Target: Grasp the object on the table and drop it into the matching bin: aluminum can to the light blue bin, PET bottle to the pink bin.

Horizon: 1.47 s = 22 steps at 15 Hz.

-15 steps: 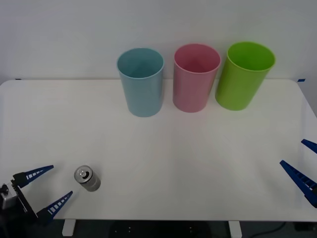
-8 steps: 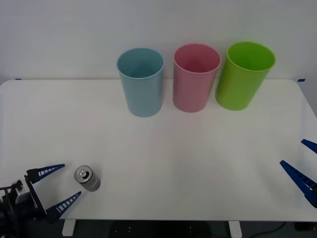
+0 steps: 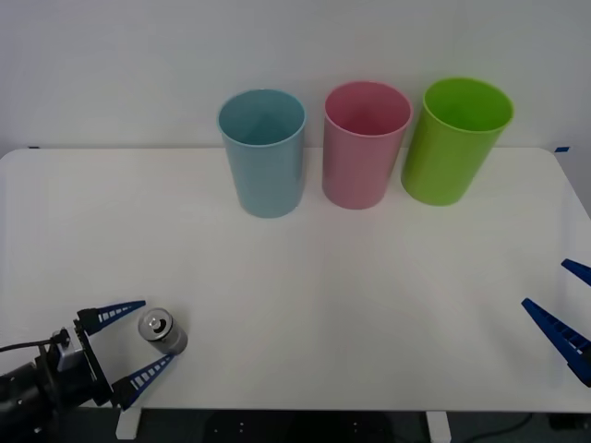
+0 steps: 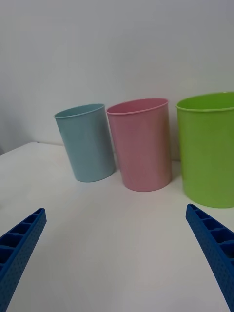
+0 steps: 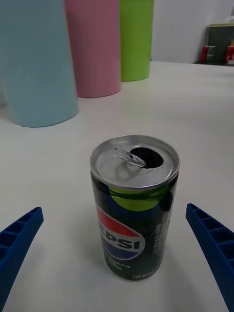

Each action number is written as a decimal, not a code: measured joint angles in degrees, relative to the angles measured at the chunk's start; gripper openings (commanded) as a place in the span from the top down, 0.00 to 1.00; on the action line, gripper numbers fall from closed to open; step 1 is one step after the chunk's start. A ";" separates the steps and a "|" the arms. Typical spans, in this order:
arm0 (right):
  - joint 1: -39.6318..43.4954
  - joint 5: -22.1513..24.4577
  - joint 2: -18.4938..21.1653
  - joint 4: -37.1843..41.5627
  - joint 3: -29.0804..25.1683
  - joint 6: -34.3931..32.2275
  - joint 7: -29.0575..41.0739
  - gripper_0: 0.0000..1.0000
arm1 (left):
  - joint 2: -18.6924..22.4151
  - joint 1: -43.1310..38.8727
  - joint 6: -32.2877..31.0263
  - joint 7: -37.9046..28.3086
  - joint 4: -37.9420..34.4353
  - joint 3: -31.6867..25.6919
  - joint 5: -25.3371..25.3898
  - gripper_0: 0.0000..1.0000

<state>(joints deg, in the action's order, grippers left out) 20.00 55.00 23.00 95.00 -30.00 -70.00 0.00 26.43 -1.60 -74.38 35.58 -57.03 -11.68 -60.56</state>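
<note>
Left pincer (image 3: pixel 131 342) spreads wide around the upright Pepsi can (image 3: pixel 162 332) near the table (image 3: pixel 369 305) front edge; closing comes next, before the light blue bin (image 3: pixel 263 152)

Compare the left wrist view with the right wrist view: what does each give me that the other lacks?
Left wrist alone: the aluminum can standing upright on the table, top opened, ahead of the open left gripper. Right wrist alone: the open right gripper over bare tabletop. Both share the light blue bin, pink bin and lime green bin.
</note>
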 measured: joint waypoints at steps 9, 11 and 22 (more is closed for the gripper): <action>0.00 0.00 0.00 0.00 0.00 0.00 0.00 0.00 | -1.73 2.20 1.43 -0.79 0.00 1.64 -2.11 0.00; 0.00 0.00 0.00 0.00 0.00 0.00 0.00 0.00 | -1.73 2.50 1.58 -0.97 0.07 2.12 -2.17 0.00; 0.00 0.00 0.00 0.00 0.00 0.00 0.00 0.00 | -1.91 2.74 1.60 -1.47 0.23 2.28 -2.22 1.00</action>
<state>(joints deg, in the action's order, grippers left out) 20.00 55.00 23.00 95.00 -30.00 -70.00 0.00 24.52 1.14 -72.78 34.11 -56.81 -9.40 -62.78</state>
